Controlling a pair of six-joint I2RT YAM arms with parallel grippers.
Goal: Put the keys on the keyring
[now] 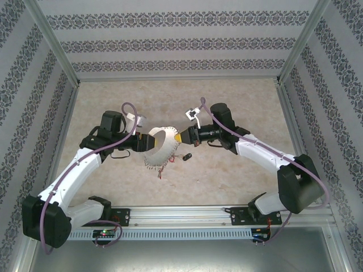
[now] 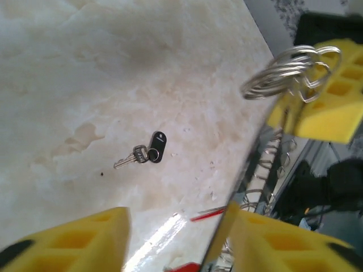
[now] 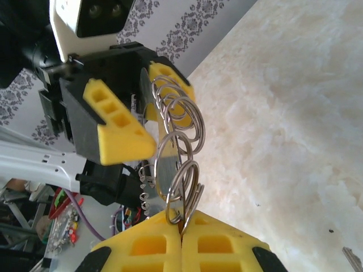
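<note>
My left gripper [image 1: 148, 141] is standing spread around the rim of the keyring [image 1: 160, 148], not pinching. I judge it should be closing squarely on the band, clear of the crowding loops. Red tags [image 2: 207, 214] are dangling just below. The black-headed key [image 2: 152, 153] is lying apart on the table [image 2: 85, 68]. My right gripper [image 3: 181, 241] is pinching one loop, jaws pressed together.

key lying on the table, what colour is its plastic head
Black; the key shows best in the left wrist view.
</note>
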